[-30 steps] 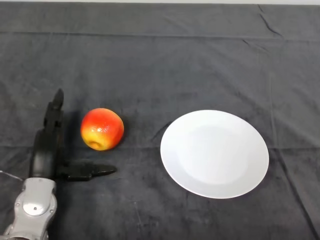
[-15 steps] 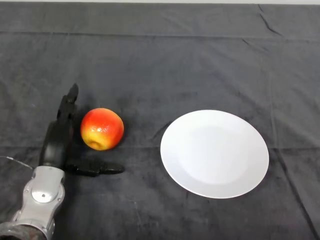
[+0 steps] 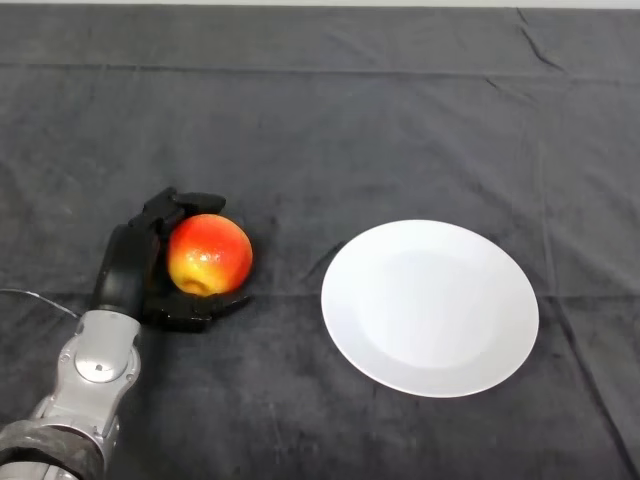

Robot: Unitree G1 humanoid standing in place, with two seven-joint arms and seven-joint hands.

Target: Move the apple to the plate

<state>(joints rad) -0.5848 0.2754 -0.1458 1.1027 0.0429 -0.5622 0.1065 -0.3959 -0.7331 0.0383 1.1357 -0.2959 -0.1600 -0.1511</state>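
On the dark cloth [image 3: 330, 120], the apple [image 3: 209, 254] at 9 o'clock of the plate [image 3: 430, 307] is clasped by the curled left hand [image 3: 133, 270], so the grip should be firmed before lifting.

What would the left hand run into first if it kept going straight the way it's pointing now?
Nothing new: the left hand is already curled round the apple. It points up the table, and beyond it the head view shows only dark cloth. The white plate lies off to its right, outside that line.
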